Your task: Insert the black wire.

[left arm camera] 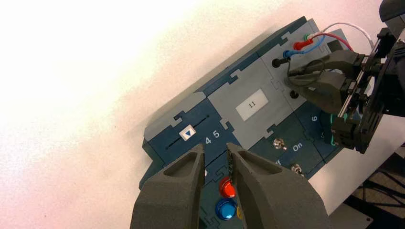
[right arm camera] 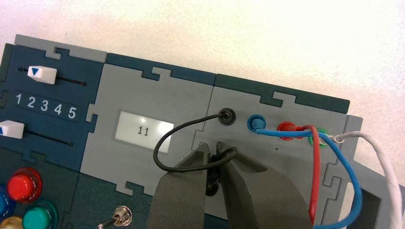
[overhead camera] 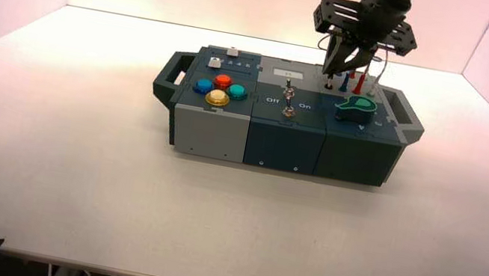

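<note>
Robot lab: two arms, test box

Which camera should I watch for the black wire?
The right wrist view: the black wire shows whole there, looping from its black socket to the right hand. The left wrist view shows the loop smaller, beside the gray arm parts; the high view gives only a thin bit of it behind the hand.

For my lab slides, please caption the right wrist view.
The right gripper holds the black wire's free plug, its other end plugged in beside the blue wire.
</note>
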You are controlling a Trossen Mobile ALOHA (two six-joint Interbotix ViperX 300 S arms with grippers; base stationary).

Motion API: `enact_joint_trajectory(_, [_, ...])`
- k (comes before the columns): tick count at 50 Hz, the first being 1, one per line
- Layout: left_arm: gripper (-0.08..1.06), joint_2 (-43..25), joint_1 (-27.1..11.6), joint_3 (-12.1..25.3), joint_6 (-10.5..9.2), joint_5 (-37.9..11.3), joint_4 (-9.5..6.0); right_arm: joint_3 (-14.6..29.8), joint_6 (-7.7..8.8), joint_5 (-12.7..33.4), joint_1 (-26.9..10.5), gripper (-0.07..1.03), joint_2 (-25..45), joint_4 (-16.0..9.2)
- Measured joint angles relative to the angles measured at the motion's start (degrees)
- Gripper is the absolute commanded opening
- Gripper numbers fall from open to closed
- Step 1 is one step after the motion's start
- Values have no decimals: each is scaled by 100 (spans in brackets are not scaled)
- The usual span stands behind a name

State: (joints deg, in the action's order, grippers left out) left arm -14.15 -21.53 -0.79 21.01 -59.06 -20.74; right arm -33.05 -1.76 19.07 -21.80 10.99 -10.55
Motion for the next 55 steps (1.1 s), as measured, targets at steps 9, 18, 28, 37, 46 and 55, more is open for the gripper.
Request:
enact_joint_trajectory(9, [28,0,0,0,0,0,0,26,0,185,-26,-2,-35,35])
enact_joint_trajectory(18, [28,0,0,0,0,0,-9,70,9,431,-44,-2,-62,44])
enact_joint_trajectory(28, [28,0,0,0,0,0,-35,123,18,703,-44,-2,-79,44])
enact_joint_trajectory(37, [28,0,0,0,0,0,-35,176,18,835,-44,-2,-70,53])
enact_joint_trajectory(46, [28,0,0,0,0,9,-35,343,18,1151,-35,-2,18,53])
enact_joint_trajectory(55, [28,0,0,0,0,0,-44,457,44,1327,-35,-2,132,62])
